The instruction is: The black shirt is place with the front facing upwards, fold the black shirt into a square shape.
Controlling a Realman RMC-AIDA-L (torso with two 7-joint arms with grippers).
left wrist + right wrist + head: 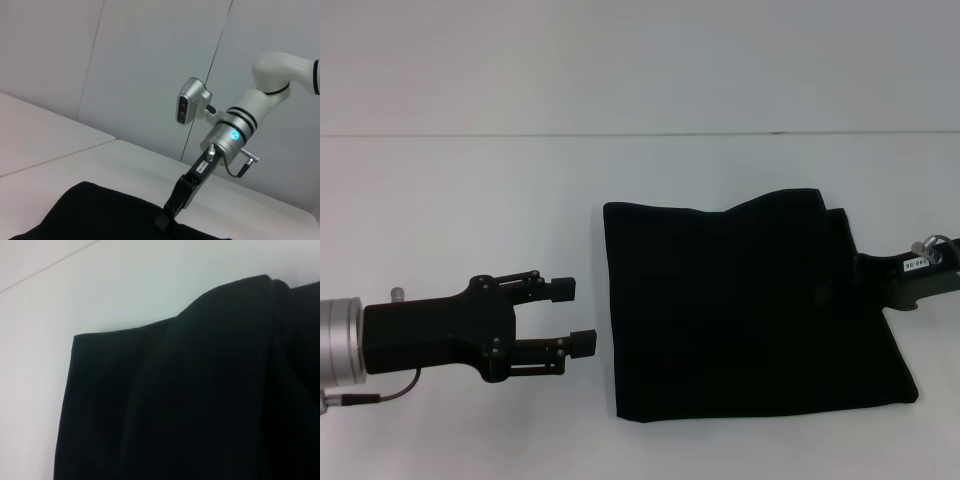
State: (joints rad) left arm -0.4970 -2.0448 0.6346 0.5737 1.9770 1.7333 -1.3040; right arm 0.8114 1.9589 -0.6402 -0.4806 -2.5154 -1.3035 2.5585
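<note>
The black shirt (750,310) lies folded into a rough square on the white table (470,200), right of centre, with a raised fold along its far edge. No lettering shows on it. My left gripper (575,316) hovers open just off the shirt's left edge, holding nothing. At the shirt's right edge is my right gripper (880,280), dark against the cloth. The left wrist view has the right gripper (167,214) tilted down onto the rim of the shirt (90,215). Black cloth of the shirt (200,390) fills most of the right wrist view.
The table's far edge (640,134) meets a pale wall. Bare white tabletop lies to the left of the shirt and in front of it. The right arm's white forearm (280,75) reaches in from the right.
</note>
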